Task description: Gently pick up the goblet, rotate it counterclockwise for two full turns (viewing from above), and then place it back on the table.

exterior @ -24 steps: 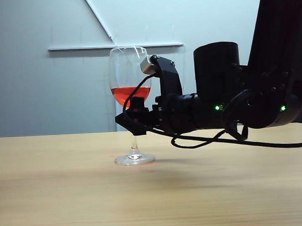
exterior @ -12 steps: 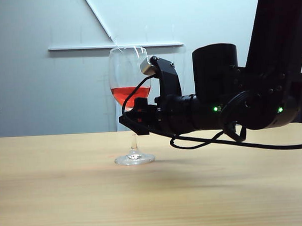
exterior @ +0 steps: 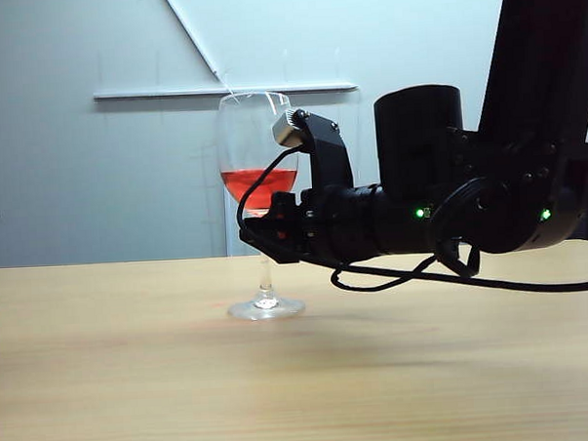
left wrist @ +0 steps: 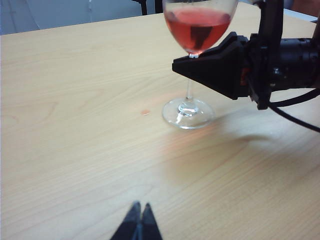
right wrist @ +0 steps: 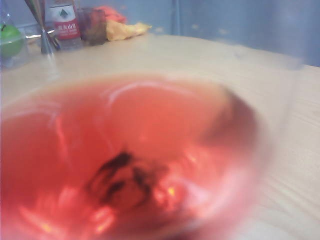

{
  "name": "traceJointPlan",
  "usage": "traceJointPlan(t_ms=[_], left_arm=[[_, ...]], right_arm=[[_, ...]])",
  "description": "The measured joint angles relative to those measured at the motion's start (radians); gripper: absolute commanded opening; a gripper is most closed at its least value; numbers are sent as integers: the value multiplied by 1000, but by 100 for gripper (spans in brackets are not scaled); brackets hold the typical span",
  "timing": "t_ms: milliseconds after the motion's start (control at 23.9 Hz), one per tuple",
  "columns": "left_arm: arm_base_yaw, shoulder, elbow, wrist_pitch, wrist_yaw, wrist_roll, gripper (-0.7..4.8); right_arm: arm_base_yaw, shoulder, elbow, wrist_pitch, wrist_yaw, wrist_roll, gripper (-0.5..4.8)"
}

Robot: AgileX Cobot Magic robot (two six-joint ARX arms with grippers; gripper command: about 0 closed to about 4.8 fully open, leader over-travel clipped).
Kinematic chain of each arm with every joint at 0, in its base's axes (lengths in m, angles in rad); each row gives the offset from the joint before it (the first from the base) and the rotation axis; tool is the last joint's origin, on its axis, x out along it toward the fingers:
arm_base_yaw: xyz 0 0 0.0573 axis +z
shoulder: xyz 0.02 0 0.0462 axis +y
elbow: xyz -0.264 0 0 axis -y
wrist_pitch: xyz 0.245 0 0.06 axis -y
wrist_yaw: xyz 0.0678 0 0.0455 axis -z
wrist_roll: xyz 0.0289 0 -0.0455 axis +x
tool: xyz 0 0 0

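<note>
1. We see a tall clear stemmed goblet (exterior: 260, 183) with red liquid in its tulip-shaped bowl, standing upright on a wide light beige wood-grain worktop (exterior: 135, 384), towards the middle of the exterior view.
2. Its round flat foot (left wrist: 188, 113) appears to rest on the worktop, and a thin stem rises from it to the bowl.
3. The right gripper (exterior: 265, 231), black and held level, reaches in from the right side of the exterior view at the height of the upper stem, just under the bowl.
4. In the left wrist view the right gripper's fingers (left wrist: 212, 67) sit closed around the top of the stem, so we read it as clamped on the goblet.
5. A black cable (exterior: 394, 273) loops beneath the right arm, hanging just above the worktop.
6. The right wrist view is filled with the goblet's bowl (right wrist: 130, 160), blurred and very near, with red liquid and a dark shape seen through it.
7. Far off in that view stand a plastic bottle with a red label (right wrist: 65, 25), a green round thing (right wrist: 10, 40) and a yellow crumpled thing (right wrist: 125, 29), all too blurred to name further.
8. The left gripper (left wrist: 139, 225) hangs well apart from the goblet, over bare worktop, with its two dark fingertips pressed together and holding nothing.
</note>
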Motion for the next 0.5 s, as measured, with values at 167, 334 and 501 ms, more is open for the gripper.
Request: traceJointPlan(t_ms=[167,334,501], left_arm=[[0,0,0,0,0,0,-5],[0,0,0,0,0,0,-5],[0,-42,0,0,0,0,-5]], right_arm=[[0,2,0,-3,0,8,-5],[0,3,0,5,0,23,-5],[-1,-13,-10,19,0,79,-5]])
